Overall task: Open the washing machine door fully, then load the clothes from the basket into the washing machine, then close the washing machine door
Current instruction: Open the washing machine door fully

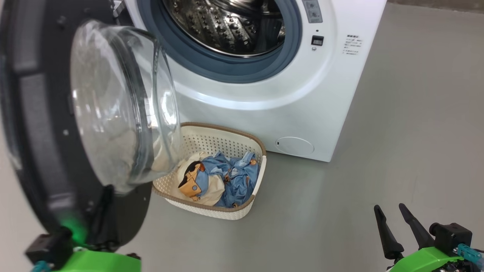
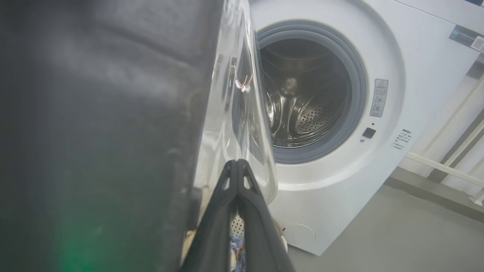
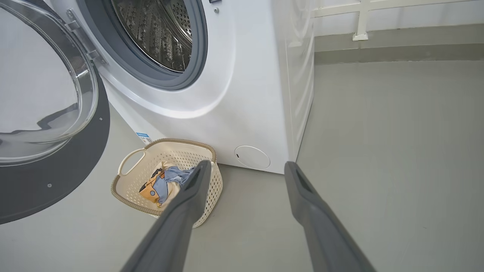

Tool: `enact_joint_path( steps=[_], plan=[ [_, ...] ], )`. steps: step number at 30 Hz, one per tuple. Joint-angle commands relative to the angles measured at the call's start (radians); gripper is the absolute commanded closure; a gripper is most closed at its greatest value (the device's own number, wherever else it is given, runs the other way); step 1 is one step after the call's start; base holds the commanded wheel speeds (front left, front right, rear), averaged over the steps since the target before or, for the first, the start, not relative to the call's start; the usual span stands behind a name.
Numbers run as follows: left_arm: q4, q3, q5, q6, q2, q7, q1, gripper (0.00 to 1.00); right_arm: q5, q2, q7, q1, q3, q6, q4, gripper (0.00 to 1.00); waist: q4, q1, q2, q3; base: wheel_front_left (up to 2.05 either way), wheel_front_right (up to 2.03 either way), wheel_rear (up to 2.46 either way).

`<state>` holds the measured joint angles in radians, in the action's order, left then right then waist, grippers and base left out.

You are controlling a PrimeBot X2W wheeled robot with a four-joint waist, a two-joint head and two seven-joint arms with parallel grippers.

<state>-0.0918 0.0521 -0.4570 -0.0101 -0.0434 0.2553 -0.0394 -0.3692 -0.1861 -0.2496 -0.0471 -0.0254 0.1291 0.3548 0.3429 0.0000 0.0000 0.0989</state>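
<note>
— Where's the washing machine door [image 1: 34,124] sitting?
— It's hanging open. I'm seeing my left gripper [image 2: 236,163] jaws pressing together beside it and my right gripper [image 3: 247,165] jaws gaping. The clothes [image 1: 230,177] are lying in the basket [image 1: 227,132]

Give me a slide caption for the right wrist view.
Open right gripper hovers above the floor, facing the basket of clothes before the washing machine, its door open.

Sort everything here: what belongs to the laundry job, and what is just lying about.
For the job:
washing machine
door, swung open
basket
clothes, in the basket

Just about:
white railing by the wall
grey floor
</note>
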Motion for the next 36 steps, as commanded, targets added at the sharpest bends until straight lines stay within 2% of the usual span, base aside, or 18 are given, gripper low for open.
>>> enact_joint_path(
  steps=[1, 7, 15, 27, 36],
  plan=[
    [0.029, -0.06, 0.009, 0.012, -0.031, 0.006, -0.013, 1.0, 0.013, -0.014, -0.012, -0.033, -0.027, 0.002, -0.024, 0.0, 0.007, 0.0, 0.0, 0.007, 0.0, 0.0, 0.0],
    [0.015, -0.182, 0.024, 0.032, -0.055, 0.006, -0.032, 1.0, 0.016, -0.016, -0.012, -0.045, -0.032, 0.002, -0.023, 0.0, 0.02, 0.0, 0.0, 0.028, 0.0, 0.0, 0.0],
    [-0.028, -0.316, 0.051, 0.032, -0.097, 0.006, -0.075, 1.0, 0.022, -0.017, -0.012, -0.064, -0.036, 0.002, -0.021, 0.0, 0.024, 0.0, 0.0, 0.054, 0.0, 0.0, 0.0],
    [-0.203, -0.511, 0.091, -0.009, -0.206, 0.006, -0.244, 1.0, 0.031, -0.031, -0.012, -0.102, -0.044, 0.002, -0.022, 0.0, 0.02, 0.0, 0.0, 0.124, 0.0, 0.0, 0.0],
    [-0.413, -0.637, 0.118, -0.06, -0.314, 0.006, -0.4, 1.0, 0.045, -0.042, -0.012, -0.148, -0.065, 0.002, -0.022, 0.0, -0.006, 0.0, 0.0, 0.201, 0.0, 0.0, 0.0]
  ],
)
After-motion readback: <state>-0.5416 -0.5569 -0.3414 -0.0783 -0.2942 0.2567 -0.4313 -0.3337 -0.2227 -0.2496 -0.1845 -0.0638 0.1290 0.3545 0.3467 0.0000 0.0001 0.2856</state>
